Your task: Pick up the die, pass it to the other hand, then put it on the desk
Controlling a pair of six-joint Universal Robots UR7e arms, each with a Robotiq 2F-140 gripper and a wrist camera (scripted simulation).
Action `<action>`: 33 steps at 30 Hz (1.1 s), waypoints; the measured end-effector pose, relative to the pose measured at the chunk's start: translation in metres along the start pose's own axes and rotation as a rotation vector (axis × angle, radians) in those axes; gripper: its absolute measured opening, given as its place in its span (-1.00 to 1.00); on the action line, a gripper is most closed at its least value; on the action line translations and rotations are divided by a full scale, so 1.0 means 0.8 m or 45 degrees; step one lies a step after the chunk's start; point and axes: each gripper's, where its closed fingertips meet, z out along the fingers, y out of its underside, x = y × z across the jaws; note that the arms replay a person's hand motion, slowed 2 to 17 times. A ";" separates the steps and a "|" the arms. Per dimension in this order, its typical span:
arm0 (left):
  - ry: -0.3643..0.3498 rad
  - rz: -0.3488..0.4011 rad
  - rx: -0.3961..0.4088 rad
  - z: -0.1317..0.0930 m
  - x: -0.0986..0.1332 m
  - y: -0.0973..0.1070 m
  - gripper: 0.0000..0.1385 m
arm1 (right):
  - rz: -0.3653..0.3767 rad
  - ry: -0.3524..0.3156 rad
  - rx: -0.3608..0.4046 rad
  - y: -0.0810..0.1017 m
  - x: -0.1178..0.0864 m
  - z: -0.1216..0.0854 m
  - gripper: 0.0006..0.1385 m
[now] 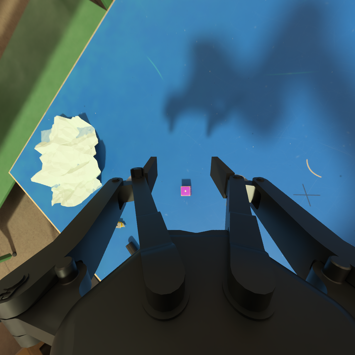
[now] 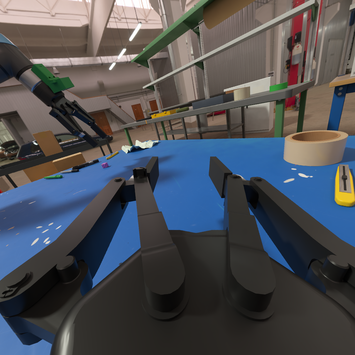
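A small magenta die (image 1: 185,191) with white pips sits on the blue desk (image 1: 230,57). My left gripper (image 1: 184,167) is open and empty, high above the desk, and looks down with the die between its two fingers in the view. In the right wrist view the die (image 2: 104,165) lies far off at the left, with the left gripper (image 2: 99,141) hanging open above it. My right gripper (image 2: 184,167) is open and empty, low over the desk and well away from the die.
Crumpled white paper (image 1: 67,161) lies near the desk's left edge. A black marker (image 2: 86,164), a second pen (image 2: 69,171), a green pen (image 2: 53,177) and a yellow utility knife lie near the die. A tape roll (image 2: 315,148) and a yellow utility knife (image 2: 344,185) lie at the right.
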 end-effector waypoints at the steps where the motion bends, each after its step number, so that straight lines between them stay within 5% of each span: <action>1: 0.007 -0.001 -0.022 0.002 0.000 0.003 0.07 | -0.002 0.000 -0.003 0.000 0.000 0.000 0.01; 16: 0.089 -0.030 -0.298 0.023 0.002 0.031 0.00 | -0.052 0.001 -0.037 0.004 -0.005 0.004 0.01; 33: 0.139 -0.021 -0.469 0.042 0.003 0.045 -0.11 | -0.102 0.007 -0.047 0.005 -0.009 0.003 0.01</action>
